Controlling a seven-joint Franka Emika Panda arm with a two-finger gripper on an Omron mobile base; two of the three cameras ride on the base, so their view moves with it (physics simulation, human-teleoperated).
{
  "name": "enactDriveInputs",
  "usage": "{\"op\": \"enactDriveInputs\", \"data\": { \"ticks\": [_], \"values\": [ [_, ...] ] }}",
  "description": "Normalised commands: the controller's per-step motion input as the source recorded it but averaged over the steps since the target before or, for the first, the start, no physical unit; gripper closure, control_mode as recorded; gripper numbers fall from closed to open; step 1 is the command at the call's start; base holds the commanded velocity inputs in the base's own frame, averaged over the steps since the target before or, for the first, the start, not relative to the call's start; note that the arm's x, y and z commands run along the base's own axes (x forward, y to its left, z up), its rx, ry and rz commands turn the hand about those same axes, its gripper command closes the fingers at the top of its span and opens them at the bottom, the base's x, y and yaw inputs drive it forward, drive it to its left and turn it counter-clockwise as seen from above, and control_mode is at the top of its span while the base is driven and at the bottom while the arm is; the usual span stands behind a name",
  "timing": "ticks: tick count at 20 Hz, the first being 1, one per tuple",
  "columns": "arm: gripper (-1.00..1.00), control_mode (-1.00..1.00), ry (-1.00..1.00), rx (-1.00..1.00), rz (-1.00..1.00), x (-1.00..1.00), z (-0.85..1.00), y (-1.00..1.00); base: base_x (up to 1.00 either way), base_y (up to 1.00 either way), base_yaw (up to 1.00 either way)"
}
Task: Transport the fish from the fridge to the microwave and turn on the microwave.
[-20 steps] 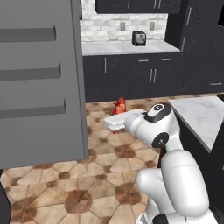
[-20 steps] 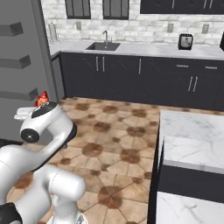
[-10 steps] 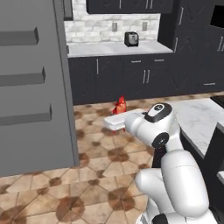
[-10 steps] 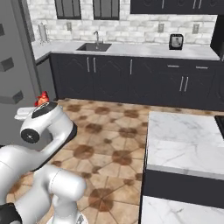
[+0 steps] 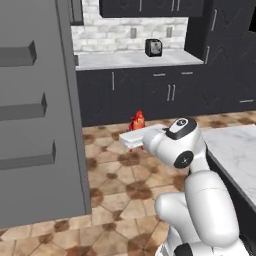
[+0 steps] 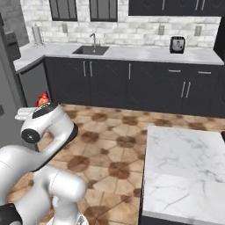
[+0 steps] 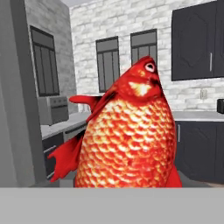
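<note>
Fish (image 7: pixel 127 131) fills the centre of your hand view, head up, clamped in the hand (image 5: pixel 134 136) at mid-frame beside the fridge (image 5: pixel 35 115). Likely light, stiff, slippery (scaled); keep hold across its broad lower body.

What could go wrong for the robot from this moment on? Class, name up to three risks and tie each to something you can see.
1. The small red-orange fish stands head-up in the gripper, carried high over the tiled floor; a jolt of the base could tip or drop it.
2. The tall grey fridge stands close beside the outstretched arm; a swing could clip it.
3. The marble-topped island lies near on the other side, leaving little room to turn.
</note>
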Motion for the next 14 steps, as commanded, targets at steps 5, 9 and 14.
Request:
{"op": "enactDriveInputs", "data": {
  "ticks": [5, 9, 14],
  "values": [
    [1.0, 1.0, 0.0, 0.0, 0.0, 0.0, 0.0, 0.0, 0.59, -0.32, 0.0],
    [1.0, 1.0, 0.0, 0.0, 0.0, 0.0, 0.0, 0.0, 0.62, -0.29, 0.0],
    [1.0, 1.0, 0.0, 0.0, 0.0, 0.0, 0.0, 0.0, 0.7, -0.24, 0.0]
  ]
}}
